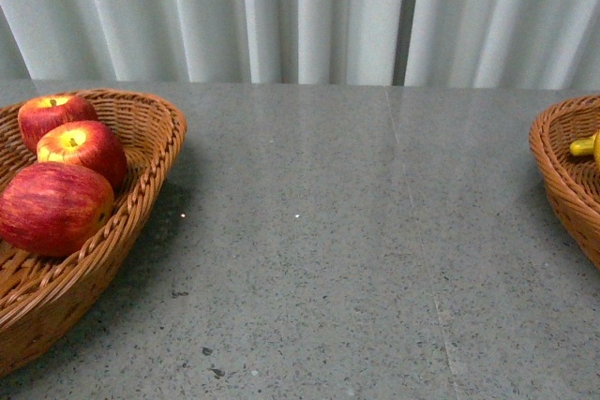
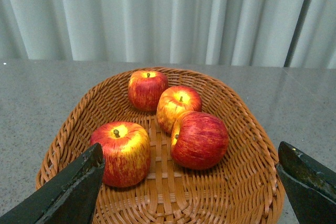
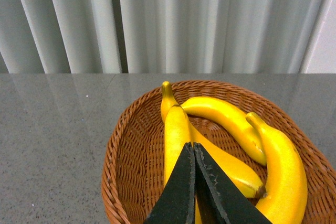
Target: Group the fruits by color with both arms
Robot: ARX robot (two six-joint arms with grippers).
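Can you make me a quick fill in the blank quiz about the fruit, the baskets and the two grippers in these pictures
1. The left wrist view shows ____ apples in the wicker basket.
2. The left gripper is ____, its fingers standing wide apart with nothing between them.
3. The other basket holds only ____.
4. The right gripper is ____, its fingertips pressed together above the fruit.

Missing words: four; open; bananas; shut
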